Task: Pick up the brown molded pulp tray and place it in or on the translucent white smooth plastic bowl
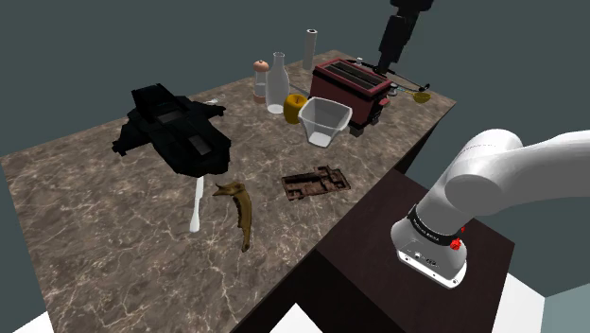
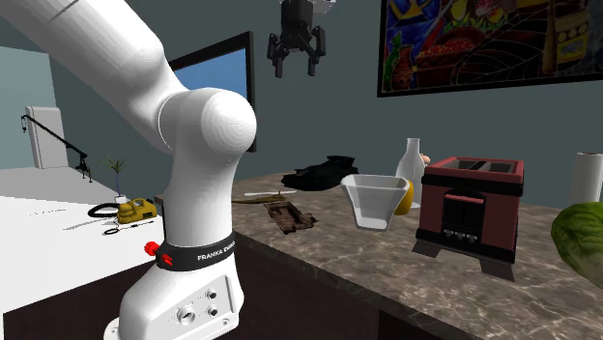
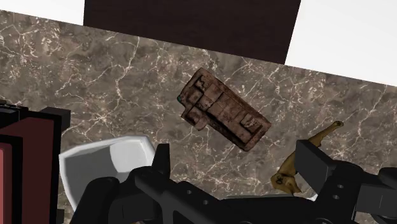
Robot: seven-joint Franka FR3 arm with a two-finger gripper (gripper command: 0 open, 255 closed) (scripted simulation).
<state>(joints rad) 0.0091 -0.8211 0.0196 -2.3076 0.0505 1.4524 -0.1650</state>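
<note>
- Observed gripper (image 2: pixel 295 64) hanging high above the counter (image 1: pixel 113 218), fingers spread wide, nothing between them.
- Logged tray (image 1: pixel 316 182) lying flat on the marbled top, near the stand-side edge, clear of bowl (image 1: pixel 326 121) set just beside the red toaster (image 1: pixel 350 85).
- In wrist view, found tray below and ahead of the finger gap, long axis diagonal to the line across the fingers.
- Judged next move: descend, turn wrist, close across the short side.

One tray (image 1: pixel 316 182), one bowl (image 1: pixel 325 121), one toaster (image 1: pixel 350 87), one clear bottle (image 1: pixel 276 83).
</note>
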